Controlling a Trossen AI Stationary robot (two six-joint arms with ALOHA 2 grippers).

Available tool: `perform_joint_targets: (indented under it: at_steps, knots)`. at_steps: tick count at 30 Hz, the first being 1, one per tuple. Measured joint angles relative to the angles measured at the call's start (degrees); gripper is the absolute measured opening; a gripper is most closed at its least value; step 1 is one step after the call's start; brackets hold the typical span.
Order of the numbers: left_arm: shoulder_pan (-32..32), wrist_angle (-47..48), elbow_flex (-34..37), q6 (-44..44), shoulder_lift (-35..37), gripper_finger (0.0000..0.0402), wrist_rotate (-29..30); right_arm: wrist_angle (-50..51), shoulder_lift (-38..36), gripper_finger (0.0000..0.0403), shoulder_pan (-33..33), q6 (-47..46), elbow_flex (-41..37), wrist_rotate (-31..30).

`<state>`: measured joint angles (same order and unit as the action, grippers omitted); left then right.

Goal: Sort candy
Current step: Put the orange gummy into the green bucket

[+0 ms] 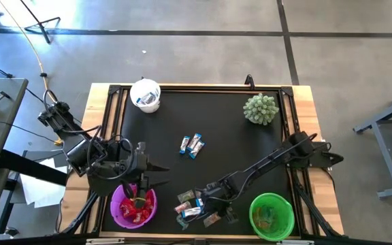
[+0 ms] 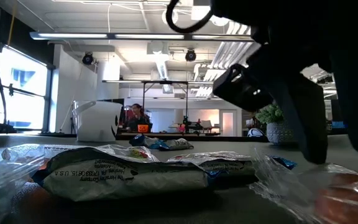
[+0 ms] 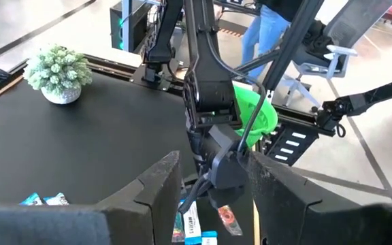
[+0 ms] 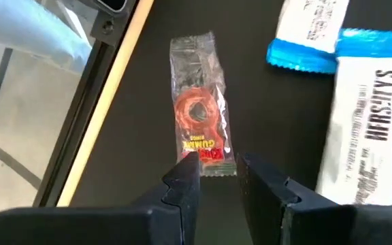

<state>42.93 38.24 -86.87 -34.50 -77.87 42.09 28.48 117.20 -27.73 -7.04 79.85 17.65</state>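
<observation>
Before right pincer | gummy packet lengthwise, end between fingers

Candy mid-table, plant behind right, perhaps more candy in front bowls

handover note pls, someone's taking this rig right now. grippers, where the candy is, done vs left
Left gripper: open, empty, hanging over the purple bowl.
Right gripper: partly open, down at the mat, fingers either side of the end of a clear gummy-ring packet; not yet shut on it.
Done: red packets in the purple bowl, some candy in the green bowl, something blue-and-white in the white cup.
Left: cluster of blue-and-white bars by the right gripper near the front edge, and three more bars mid-mat.
Plant at the back right is not candy.
</observation>
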Motion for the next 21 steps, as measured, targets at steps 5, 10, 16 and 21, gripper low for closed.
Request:
perform_joint_targets:
  at_steps: [5, 10, 16, 21]
  knots:
    - [0.01, 0.01, 0.0, 0.02, 0.0, 0.0158, 0.02, -1.14, 1.49, 0.0092, 0.0, 0.03, 0.0, 0.39]
    - [-0.01, 0.1, 0.0, 0.04, 0.0, 0.0158, 0.02, -3.96, 2.67, 0.0092, 0.0, 0.03, 0.0, 1.16]
    - [-0.01, 0.59, 0.0, 0.03, 0.0, 0.0158, 0.02, -5.47, 2.87, 0.0089, 0.0, 0.03, 0.0, 2.6]
    - [-0.01, 1.5, 0.0, -0.05, 0.0, 0.0158, 0.04, -5.47, 2.87, 0.0046, -0.04, -0.23, 0.0, 2.82]
